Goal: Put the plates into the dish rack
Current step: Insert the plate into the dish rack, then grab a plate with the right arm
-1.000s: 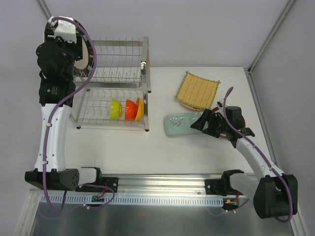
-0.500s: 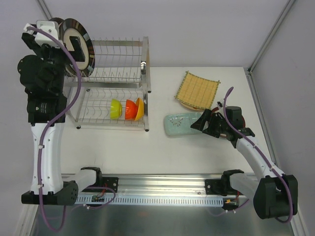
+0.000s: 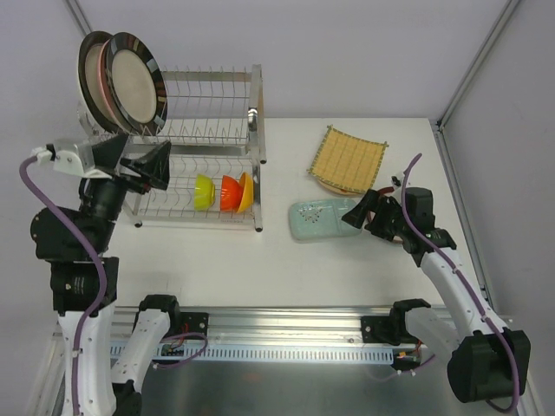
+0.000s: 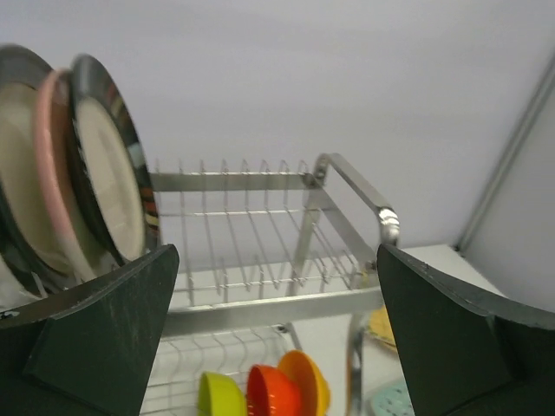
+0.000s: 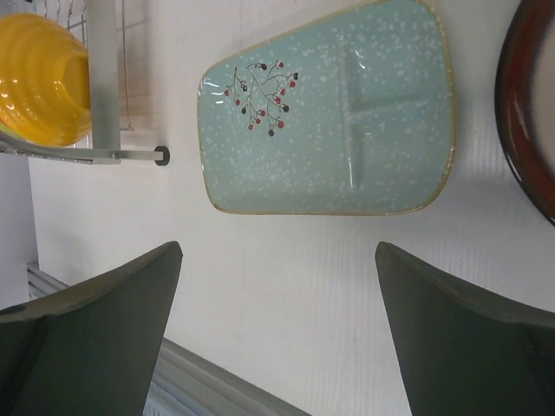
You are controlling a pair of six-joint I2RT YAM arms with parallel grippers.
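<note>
Top external view: a two-tier silver wire dish rack (image 3: 208,130) stands at the back left of a white bench (image 3: 260,269). At the left end of its upper tier, plates stand on edge between the prongs, with a dark-rimmed cream plate (image 3: 134,82) in front of the others. On the lower tier sit a green bowl (image 3: 204,191), an orange bowl (image 3: 229,192) and a yellow bowl (image 3: 247,192) in a row.

The left fingers (image 3: 152,165) hang in front of the rack's left end, spread wide and holding nothing. Left wrist view: these fingers (image 4: 95,338) frame the rack, and a pink-rimmed plate (image 4: 54,173) shows just behind the cream one.

To the right of the rack, a pale teal rectangular dish (image 3: 316,219) lies flat on the bench. Behind it a yellow woven square plate (image 3: 349,159) rests on a tan round thing. The right fingers (image 3: 353,215) hover at the teal dish's right end, spread wide and empty. Right wrist view: the dish (image 5: 347,113) lies just beyond these fingers (image 5: 95,338), not touched.
</note>
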